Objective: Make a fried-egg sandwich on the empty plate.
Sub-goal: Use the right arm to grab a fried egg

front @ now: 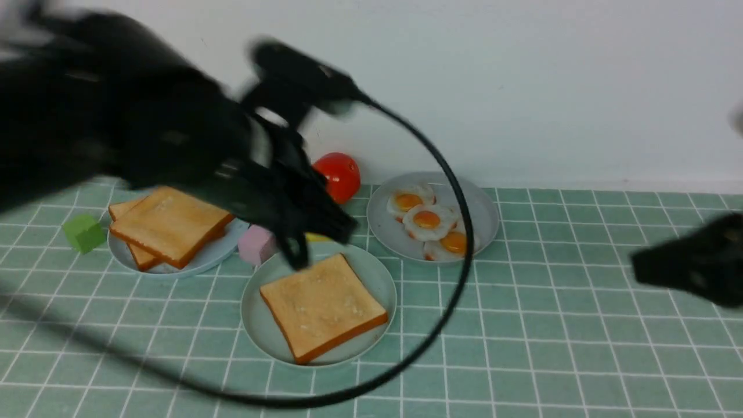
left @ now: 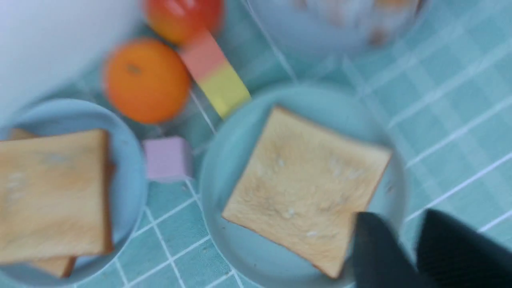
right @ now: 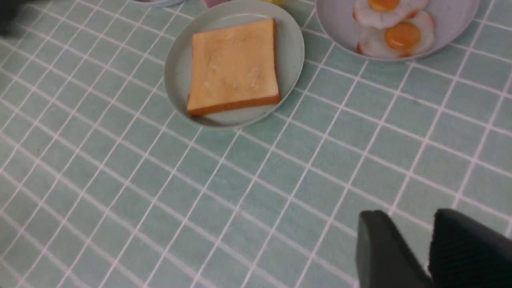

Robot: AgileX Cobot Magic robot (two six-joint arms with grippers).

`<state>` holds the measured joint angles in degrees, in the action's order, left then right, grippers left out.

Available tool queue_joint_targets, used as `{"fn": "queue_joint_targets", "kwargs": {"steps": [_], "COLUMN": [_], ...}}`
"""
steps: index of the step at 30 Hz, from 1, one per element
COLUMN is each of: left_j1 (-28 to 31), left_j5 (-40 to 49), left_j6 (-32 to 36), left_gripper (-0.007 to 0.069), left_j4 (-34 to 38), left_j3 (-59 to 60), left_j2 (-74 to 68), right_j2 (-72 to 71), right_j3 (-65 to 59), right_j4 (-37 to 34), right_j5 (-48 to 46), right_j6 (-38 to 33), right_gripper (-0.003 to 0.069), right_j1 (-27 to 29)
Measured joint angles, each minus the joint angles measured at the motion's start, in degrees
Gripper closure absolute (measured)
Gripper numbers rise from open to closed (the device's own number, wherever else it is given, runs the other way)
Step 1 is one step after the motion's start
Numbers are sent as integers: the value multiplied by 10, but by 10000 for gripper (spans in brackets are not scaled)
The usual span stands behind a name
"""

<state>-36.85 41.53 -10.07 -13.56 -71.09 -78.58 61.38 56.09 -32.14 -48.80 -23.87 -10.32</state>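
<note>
One square golden toast slice [front: 323,306] on round mint plate [front: 258,316]. My left gripper [left: 402,224]: blurred, indeterminate; right gripper [right: 416,224] slightly parted, empty.

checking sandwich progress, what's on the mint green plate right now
One toast slice lies flat on the mint-green plate, bare on top. The plate surface beneath it is covered.

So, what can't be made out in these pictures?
- Front view: left gripper motion-blurred, jaw state unclear; the left arm hides part of the blue plate and most of a yellow object.
- Left wrist view: egg plate blurred and cut by the edge; contents unrecognisable.
- Front view: right gripper blurred, cut by the frame edge.
</note>
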Motion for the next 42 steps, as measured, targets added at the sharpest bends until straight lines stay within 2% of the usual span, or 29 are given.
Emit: {"fn": "queue_joint_targets", "kwargs": {"steps": [1,4,8,14,16,18,22,31,39,42], "left_j1": [0,0,0,0,0,0,0,0,0,0], "left_j5": [-5,-27,-67,-152,-172,-200,-214,-215,-215,-215], "left_j6": [-10,-21,-41,-85,-94,-110,-123,-125,-125,-125], "left_gripper": [623,638,638,638,638,638,638,638,638,638], "left_j4": [4,12,19,20,20,20,20,17,17,17], "left_j3": [21,90,192,333,350,369,372,374,375,375], "left_j2": [39,125,232,388,405,430,432,431,431,431], "right_j2": [47,145,274,507,541,620,715,849,856,856], "right_j3": [21,73,153,340,374,465,574,741,751,751], "right_j4": [-11,-29,-38,-45,-45,-45,-45,-69,-71,-71], "right_j5": [10,19,23,1,-5,-22,-41,-68,-69,-69], "right_j6": [-9,-20,-19,18,26,47,95,147,155,153], "right_gripper": [500,529,518,406,379,326,290,280,284,316], "right_j1": [0,0,0,4,6,12,19,22,22,22]}}
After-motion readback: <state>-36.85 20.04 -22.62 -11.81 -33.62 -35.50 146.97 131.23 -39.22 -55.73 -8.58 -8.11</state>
